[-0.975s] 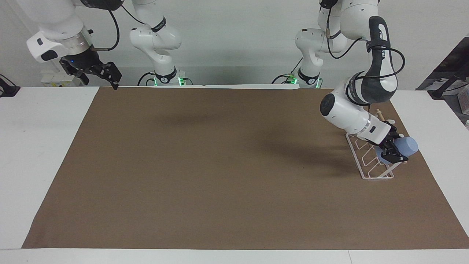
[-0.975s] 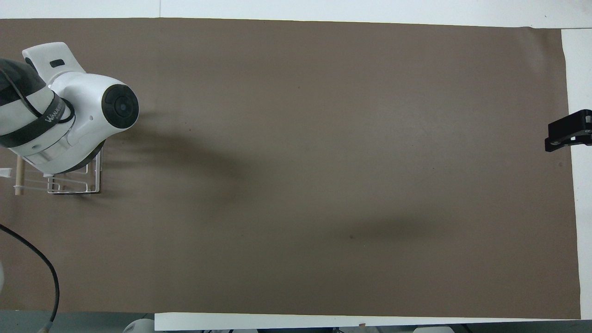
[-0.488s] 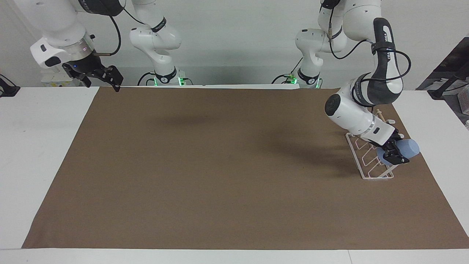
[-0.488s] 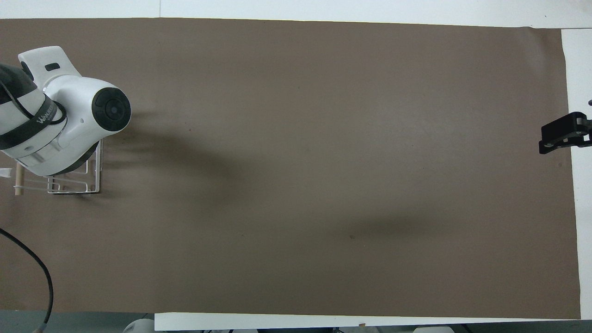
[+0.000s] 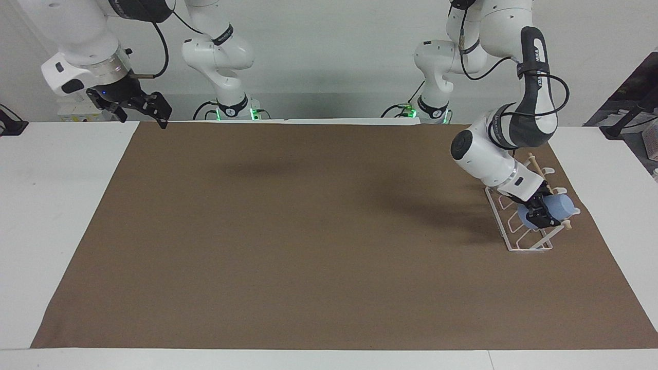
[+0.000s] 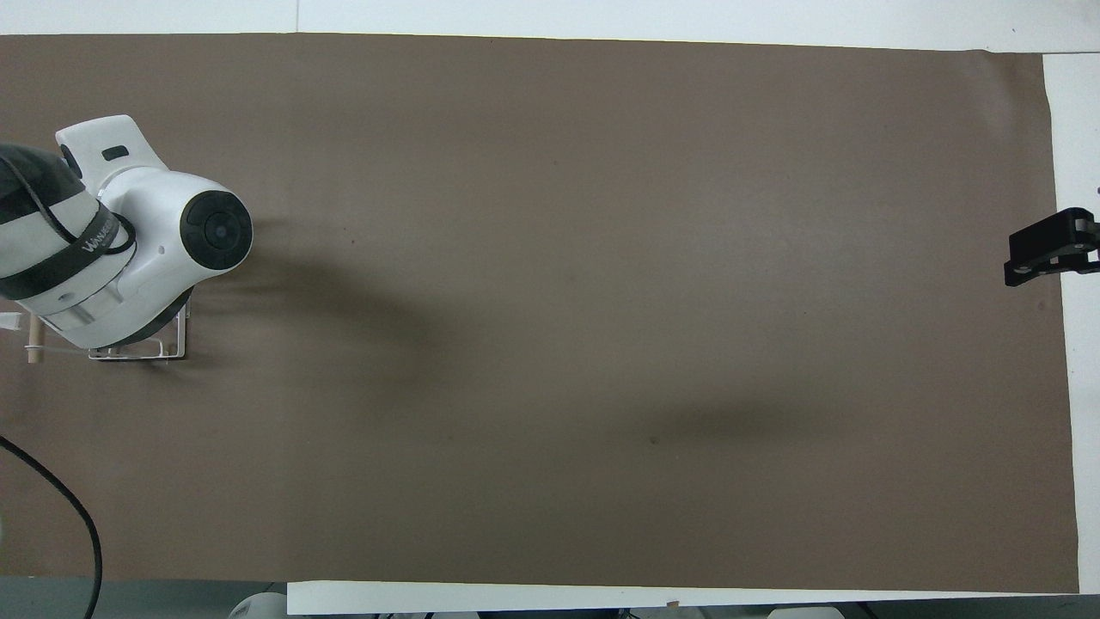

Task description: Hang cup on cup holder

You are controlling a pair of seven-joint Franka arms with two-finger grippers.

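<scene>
The light-blue cup (image 5: 558,207) is held on its side in my left gripper (image 5: 540,217), which is shut on it. The cup is over the white wire cup holder (image 5: 514,234), at the end of the holder farther from the robots, close against the wooden dowel (image 5: 536,166). I cannot tell whether a prong is inside the cup. In the overhead view the left arm hides the cup and the gripper; only a corner of the cup holder (image 6: 168,349) and the dowel's tip (image 6: 33,337) show. My right gripper (image 5: 146,110) waits open and raised.
A brown mat (image 5: 308,231) covers most of the white table (image 5: 51,205). The cup holder stands on the mat toward the left arm's end. The right gripper (image 6: 1050,254) hangs over the mat's edge at the right arm's end.
My left gripper has lowered the cup a little and shifted it slightly sideways; it was already over the cup holder by the dowel. The right arm has barely moved.
</scene>
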